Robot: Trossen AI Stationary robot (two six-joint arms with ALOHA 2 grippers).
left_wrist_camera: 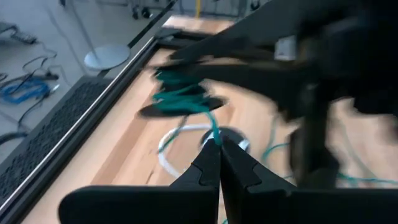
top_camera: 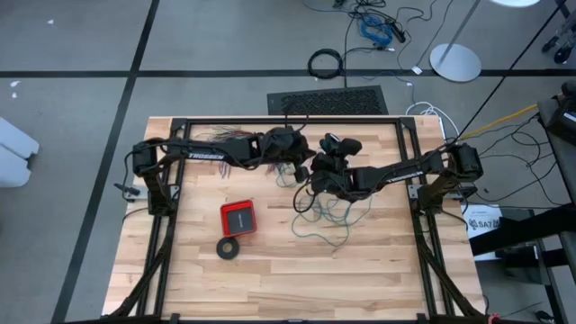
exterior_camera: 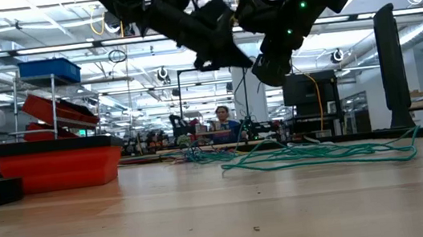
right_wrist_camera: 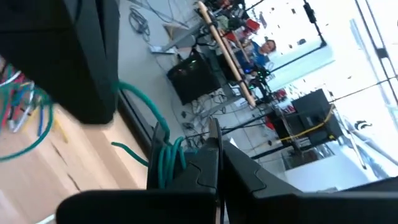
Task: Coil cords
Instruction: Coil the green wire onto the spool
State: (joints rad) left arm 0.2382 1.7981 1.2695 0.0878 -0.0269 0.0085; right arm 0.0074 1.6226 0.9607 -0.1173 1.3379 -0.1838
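Observation:
The teal-green wire is partly wound into a small coil (left_wrist_camera: 180,98) on my right gripper (top_camera: 315,173). The rest of it lies in a loose tangle (top_camera: 326,219) on the table, seen also in the low view as the tangle (exterior_camera: 313,153). My left gripper (left_wrist_camera: 219,144) is shut on a strand just below the coil, and both grippers hang above the table's middle. A loop of the white cord (left_wrist_camera: 169,148) lies flat on the wood under them. My left gripper pinches one strand of the teal wire (left_wrist_camera: 214,132) at its fingertips. The strand runs up from there to the coil, clear of the table. My right gripper has several turns of the teal wire (right_wrist_camera: 165,157) wound round its shut, roughly level fingers. The coil is lifted clear, and I cannot see whether an end is pinched between the fingers.
A red box (top_camera: 238,217) and a black tape-like ring (top_camera: 229,248) lie left of the tangle. A fanned bundle of many-coloured wires (top_camera: 225,137) lies at the far side under the left arm. Bare wood fills the near half.

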